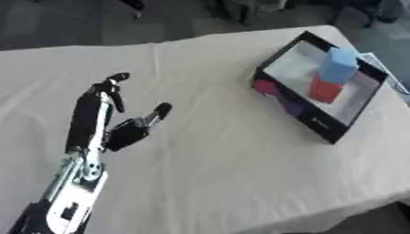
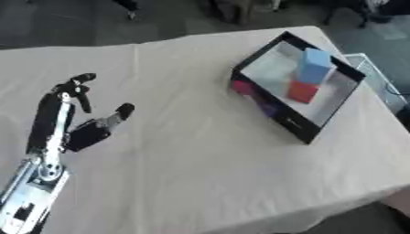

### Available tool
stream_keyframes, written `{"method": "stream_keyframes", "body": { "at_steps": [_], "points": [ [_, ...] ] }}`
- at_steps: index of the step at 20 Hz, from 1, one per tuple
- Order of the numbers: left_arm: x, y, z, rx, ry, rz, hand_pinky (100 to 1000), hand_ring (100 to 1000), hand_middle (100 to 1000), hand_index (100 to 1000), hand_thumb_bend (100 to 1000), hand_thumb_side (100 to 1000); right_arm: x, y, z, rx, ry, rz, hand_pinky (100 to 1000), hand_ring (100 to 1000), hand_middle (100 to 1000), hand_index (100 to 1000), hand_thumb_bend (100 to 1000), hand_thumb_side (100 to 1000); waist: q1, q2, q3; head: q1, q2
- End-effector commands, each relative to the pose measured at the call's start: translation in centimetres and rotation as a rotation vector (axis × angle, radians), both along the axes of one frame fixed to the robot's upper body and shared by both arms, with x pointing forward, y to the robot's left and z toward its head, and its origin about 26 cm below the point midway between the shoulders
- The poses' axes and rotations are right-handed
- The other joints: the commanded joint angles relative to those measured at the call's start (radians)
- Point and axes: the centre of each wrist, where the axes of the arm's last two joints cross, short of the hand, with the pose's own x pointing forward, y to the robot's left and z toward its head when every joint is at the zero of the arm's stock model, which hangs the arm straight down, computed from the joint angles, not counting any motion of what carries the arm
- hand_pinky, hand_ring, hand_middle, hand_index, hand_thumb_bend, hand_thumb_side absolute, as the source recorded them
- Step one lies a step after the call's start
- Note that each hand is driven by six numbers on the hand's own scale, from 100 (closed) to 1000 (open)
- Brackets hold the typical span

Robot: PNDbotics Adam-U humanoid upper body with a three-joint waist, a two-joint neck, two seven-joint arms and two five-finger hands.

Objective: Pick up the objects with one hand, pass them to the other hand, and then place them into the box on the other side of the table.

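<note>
A black-walled box (image 1: 298, 114) with a pale floor sits at the right side of the table. Inside it a blue block (image 1: 339, 65) sits on top of a red block (image 1: 324, 88). My left hand (image 1: 96, 119) hovers over the left part of the white cloth, far from the box, fingers bent and thumb spread, holding nothing. My right hand shows in neither view.
White tablecloth (image 1: 216, 155) covers the table; its front edge runs across the lower right and the right edge passes just beyond the box. A pale flat object (image 2: 370, 68) lies behind the box at the right edge. Dark floor lies beyond the far edge.
</note>
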Motion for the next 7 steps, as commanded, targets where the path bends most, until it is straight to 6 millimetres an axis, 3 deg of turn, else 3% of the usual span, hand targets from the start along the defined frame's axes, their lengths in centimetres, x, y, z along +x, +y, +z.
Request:
{"method": "stream_keyframes", "body": {
  "at_steps": [1,4,7],
  "points": [
    [0.1,0.3,1.2,-0.024,-0.034,0.01,771,714,287,825,728,749,-1.8,1.0,3.7,0.056,-0.111,0.061,1000,922,829,905,100,100,-0.003,-0.028,-0.004,0.004,-0.014],
    [0.1,0.7,1.6,-0.045,-0.044,0.024,771,702,288,823,650,716,-2.2,2.6,3.6,0.21,-0.171,0.182,1000,922,841,896,100,444,-0.002,-0.034,-0.004,0.011,-0.011],
    [0.1,1.7,2.5,-0.113,-0.063,0.051,772,700,297,821,523,731,-2.1,4.1,2.0,0.373,-0.167,0.31,1000,934,874,901,100,470,0.005,-0.045,0.0,0.037,0.001]
  ]
}}
